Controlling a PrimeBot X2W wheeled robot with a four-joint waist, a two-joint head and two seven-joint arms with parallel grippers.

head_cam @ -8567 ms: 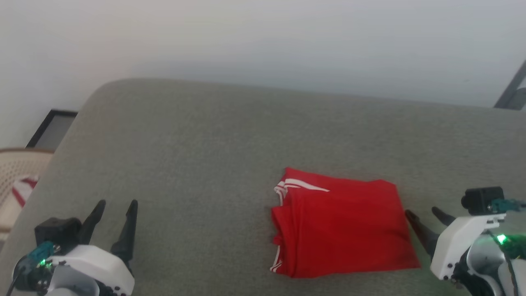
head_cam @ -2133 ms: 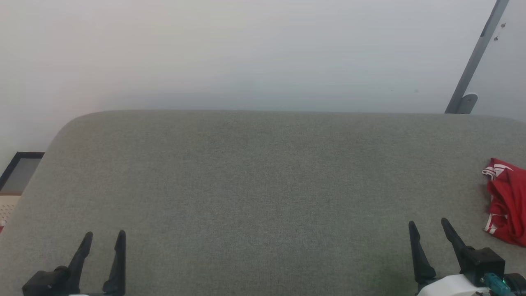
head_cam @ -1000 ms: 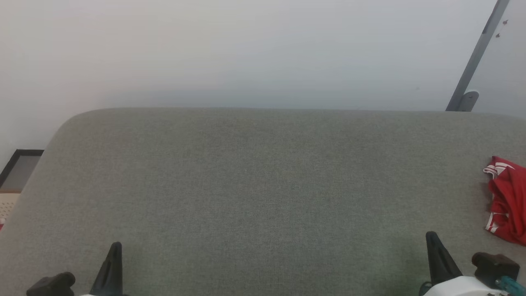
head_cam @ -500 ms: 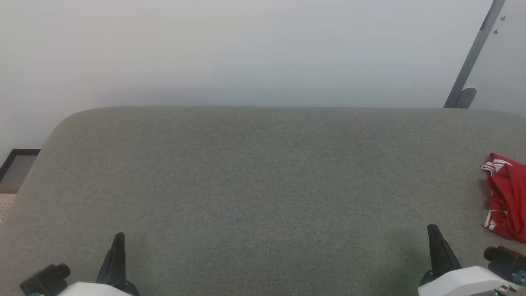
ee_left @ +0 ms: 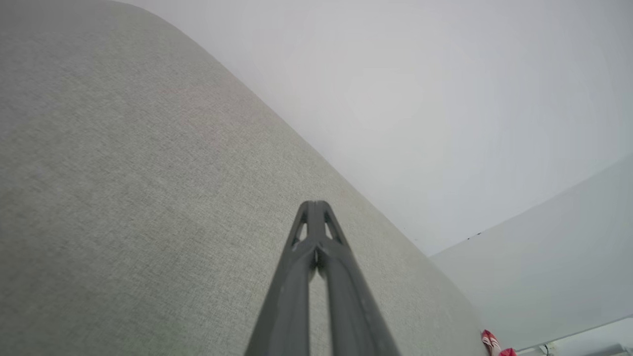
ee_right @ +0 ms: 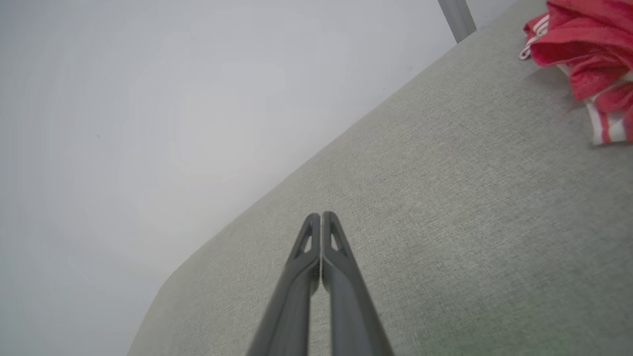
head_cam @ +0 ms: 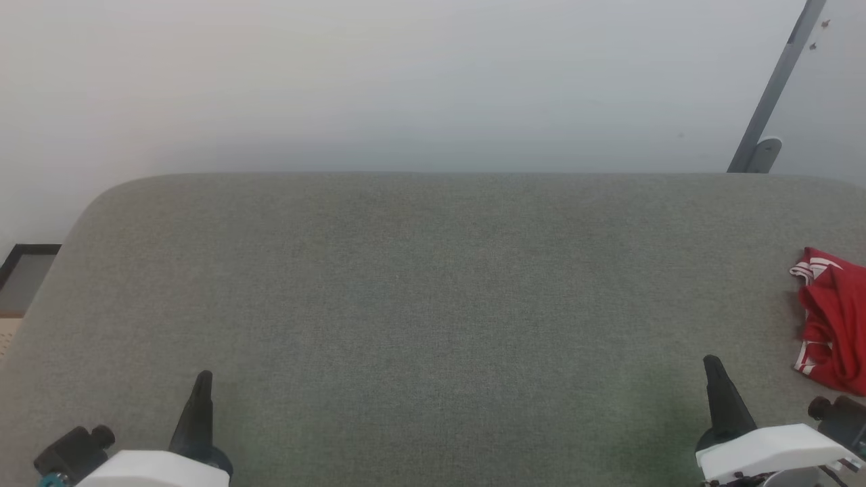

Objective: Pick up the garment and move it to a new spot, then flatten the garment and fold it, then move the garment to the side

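Observation:
The garment (head_cam: 833,321), red with red-white striped trim, lies folded and slightly rumpled at the far right of the grey padded surface (head_cam: 433,284), cut off by the frame edge. It also shows in the right wrist view as the garment (ee_right: 588,54) at the top right, and as a small red speck, the garment (ee_left: 494,343), in the left wrist view. My left gripper (head_cam: 201,382) is shut at the lower left with nothing in it. My right gripper (head_cam: 712,368) is shut at the lower right, empty, a short way left of the garment. Both pairs of fingers touch at their tips: left gripper (ee_left: 315,203), right gripper (ee_right: 321,215).
A pale wall rises behind the surface. A grey slanted metal bar (head_cam: 771,88) with a foot stands at the back right. A dark-framed panel (head_cam: 24,270) leans on the floor past the surface's left edge.
The camera has shifted slightly, so the scene sits a little higher and to the left. Both grippers stay shut and have risen a little in the view. The garment lies unmoved.

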